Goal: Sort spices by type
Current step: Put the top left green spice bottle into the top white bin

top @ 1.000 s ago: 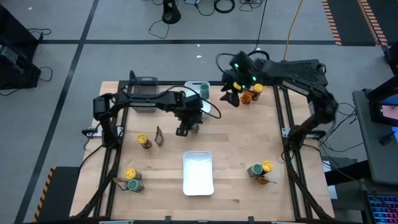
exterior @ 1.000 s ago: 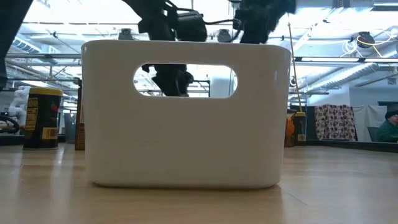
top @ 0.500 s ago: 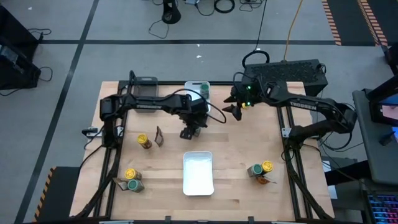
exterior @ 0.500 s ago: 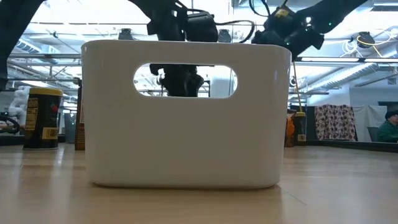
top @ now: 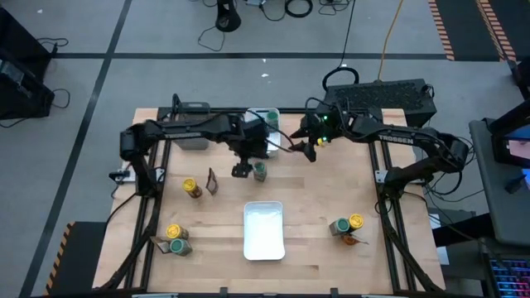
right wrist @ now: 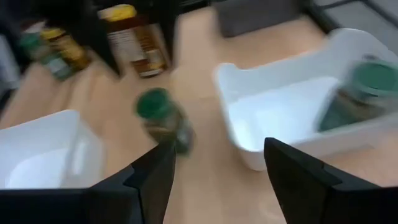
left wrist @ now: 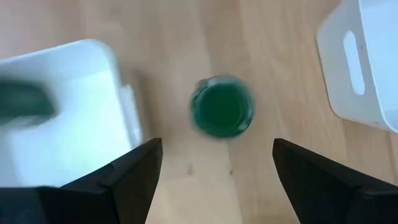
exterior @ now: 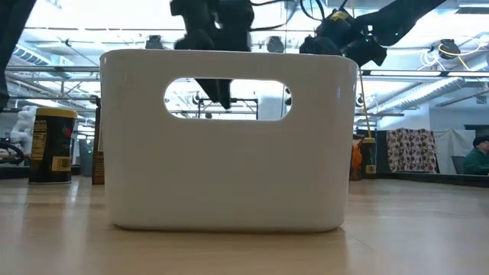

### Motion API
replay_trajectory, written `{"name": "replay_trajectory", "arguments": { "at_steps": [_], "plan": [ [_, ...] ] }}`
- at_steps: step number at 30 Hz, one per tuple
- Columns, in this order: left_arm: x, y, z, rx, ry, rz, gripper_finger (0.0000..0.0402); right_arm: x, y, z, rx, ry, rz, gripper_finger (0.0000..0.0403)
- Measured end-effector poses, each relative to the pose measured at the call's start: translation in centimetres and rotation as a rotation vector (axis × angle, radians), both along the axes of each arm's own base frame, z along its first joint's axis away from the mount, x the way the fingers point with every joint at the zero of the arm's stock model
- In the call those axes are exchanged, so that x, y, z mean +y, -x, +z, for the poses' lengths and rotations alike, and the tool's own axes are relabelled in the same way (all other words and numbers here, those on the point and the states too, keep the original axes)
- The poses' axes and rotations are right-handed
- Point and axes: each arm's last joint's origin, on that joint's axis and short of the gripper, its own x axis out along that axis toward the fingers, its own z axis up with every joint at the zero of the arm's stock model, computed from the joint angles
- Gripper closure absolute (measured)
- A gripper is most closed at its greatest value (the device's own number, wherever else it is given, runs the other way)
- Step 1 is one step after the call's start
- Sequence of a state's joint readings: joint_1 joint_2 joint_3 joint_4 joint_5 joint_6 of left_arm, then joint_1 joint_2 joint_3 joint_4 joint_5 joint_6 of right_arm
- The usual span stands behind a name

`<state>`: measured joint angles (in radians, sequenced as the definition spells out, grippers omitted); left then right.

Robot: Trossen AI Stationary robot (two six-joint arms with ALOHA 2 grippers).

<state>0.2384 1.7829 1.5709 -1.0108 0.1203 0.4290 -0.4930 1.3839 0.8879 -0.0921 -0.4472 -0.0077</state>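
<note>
Jars and packets lie scattered over the table (top: 323, 199), and most of the sorting is not yet done. Farthest from the left gripper (top: 241, 170), on its outer side, a yellow-lidded jar (top: 173, 231), a green-lidded jar (top: 178, 245) and a packet cluster at the near corner, with another yellow-lidded jar (top: 191, 187) and an upright packet (top: 212, 180) closer to it. That gripper has lifted and drawn back a little since half a second ago, when it was down on the spot; its fingers (left wrist: 124, 174) are spread wide and empty. Directly beneath it a green jar (left wrist: 221, 107) now stands free on the wood, between the two white bins. So it seems this jar was set down beside, not inside, the far bin (top: 263, 122), where one green-lidded jar already sits (right wrist: 364, 87). It probably needs another pick.

The right gripper (top: 310, 149) has swung in from the far edge over the last second and hangs just beyond the free jar, fingers (right wrist: 149, 180) apart, holding nothing. The near bin (top: 264, 230) lies in front of both grippers. Another small cluster of spices (top: 348, 225) sits well off towards the right arm's near corner.
</note>
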Motion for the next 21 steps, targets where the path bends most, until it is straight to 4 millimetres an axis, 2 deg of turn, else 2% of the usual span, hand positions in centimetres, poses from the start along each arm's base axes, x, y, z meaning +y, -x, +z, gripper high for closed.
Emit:
{"name": "replay_trajectory", "arguments": {
  "at_steps": [5,8,13,21],
  "plan": [
    [1.0,4.7,2.4,-0.047,0.027,0.122,0.0091,2.0,-2.1,1.2,-0.013,0.083,0.077,0.0174],
    [0.9,8.1,2.7,-0.140,0.071,0.183,0.0091,3.1,-4.2,1.4,0.022,0.131,0.122,0.0174],
    [-0.5,12.5,1.1,-0.371,0.080,0.249,0.0091,4.4,-8.0,1.4,0.146,0.171,0.196,0.0174],
    [-3.3,15.7,-2.1,-0.757,0.090,0.215,0.0091,5.2,-12.9,1.7,0.341,0.275,0.228,0.0174]
  ]
}}
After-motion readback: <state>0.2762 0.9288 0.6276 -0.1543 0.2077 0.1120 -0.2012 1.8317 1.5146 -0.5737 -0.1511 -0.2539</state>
